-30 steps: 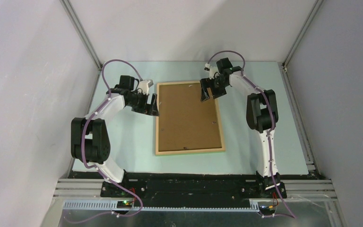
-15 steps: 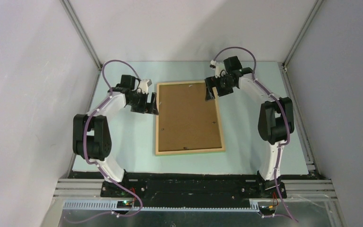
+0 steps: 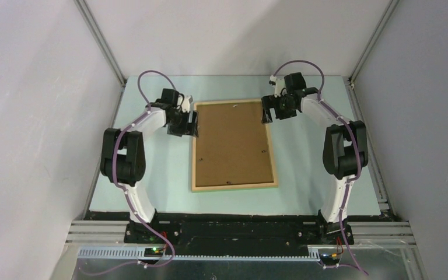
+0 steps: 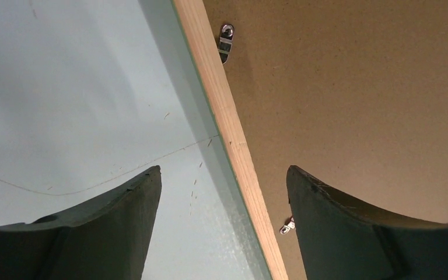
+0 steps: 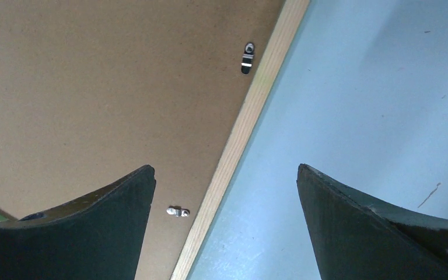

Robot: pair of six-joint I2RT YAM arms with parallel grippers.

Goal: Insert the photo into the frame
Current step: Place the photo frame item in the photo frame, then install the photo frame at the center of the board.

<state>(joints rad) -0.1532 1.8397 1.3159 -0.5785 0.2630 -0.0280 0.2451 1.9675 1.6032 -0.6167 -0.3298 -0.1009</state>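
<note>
The frame [image 3: 234,186] lies face down on the pale blue table, its light wood back rim up. Inside the rim lies the photo [image 3: 230,143], showing only its brown board back. My left gripper [image 3: 189,123] is open at the frame's far left edge; in the left wrist view its jaws straddle the wood rail [image 4: 227,122], one finger over the table, one over the board [image 4: 338,87]. My right gripper [image 3: 268,112] is open at the far right edge, and in the right wrist view it straddles the rail [image 5: 251,111] the same way. Neither holds anything.
Small metal clips [image 4: 226,42] [image 5: 247,57] sit on the board beside the rails. The table mat [image 3: 151,175] is walled by white panels on three sides, with aluminium rails [image 3: 367,140] along the right.
The left gripper came down a little at the frame's left edge near the far corner. The right gripper rose and moved slightly outward by the right rail.
</note>
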